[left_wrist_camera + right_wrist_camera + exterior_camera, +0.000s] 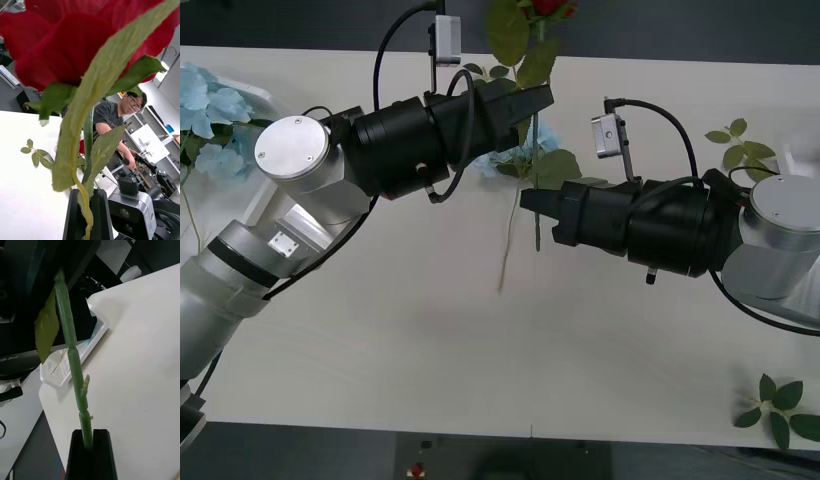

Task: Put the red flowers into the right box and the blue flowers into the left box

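Overhead, both arms reach toward the centre of the frame from opposite sides. The left end effector (538, 98) comes in from the left, pinched on the upper stem of a red flower (548, 8) whose bloom sits at the top edge. The right end effector (527, 198) comes in from the right, its black fingers (102, 453) closed narrowly on the same thin, knobbly green stem (71, 352) lower down, above the pale tabletop (430, 350). One red flower is held; blue flowers (210, 110) cluster fluffily at the far left, and another pale blue bloom (542, 140) lies just behind the end effectors. Two bare leaf sprigs (780, 405) lie at the right. A shallow white slotted box (71, 369) shows in the right wrist view.
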